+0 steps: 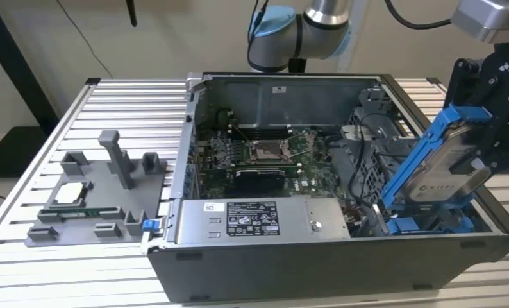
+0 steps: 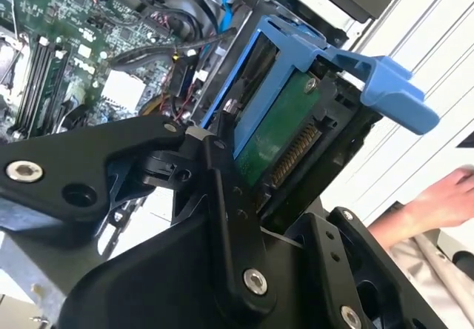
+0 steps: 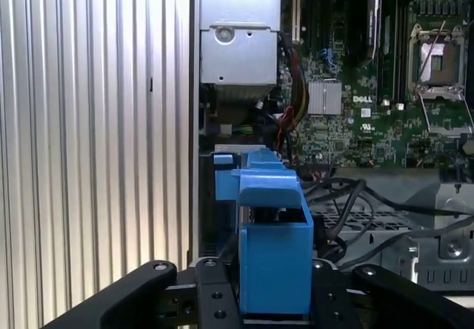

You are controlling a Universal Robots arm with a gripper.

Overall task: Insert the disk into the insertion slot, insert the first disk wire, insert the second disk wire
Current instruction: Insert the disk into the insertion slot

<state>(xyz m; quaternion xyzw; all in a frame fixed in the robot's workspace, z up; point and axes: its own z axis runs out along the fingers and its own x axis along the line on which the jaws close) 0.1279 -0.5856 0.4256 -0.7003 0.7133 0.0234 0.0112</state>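
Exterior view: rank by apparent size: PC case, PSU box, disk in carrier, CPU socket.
1. PC case
2. PSU box and disk: look alike; the disk is lifted and tilted, possibly nearer the camera, so I can't rank them.
3. CPU socket

- One computer case point(image 1: 323, 269), standing open on the one table point(image 1: 66, 276).
- One disk point(image 1: 447, 173), tilted above the case.
- One power-supply box point(image 1: 254, 219) and one motherboard point(image 1: 263, 154), both inside the case.
- One grey fixture tray point(image 1: 100, 199), beside the case.
- One hand point(image 2: 441, 195), outside the case.
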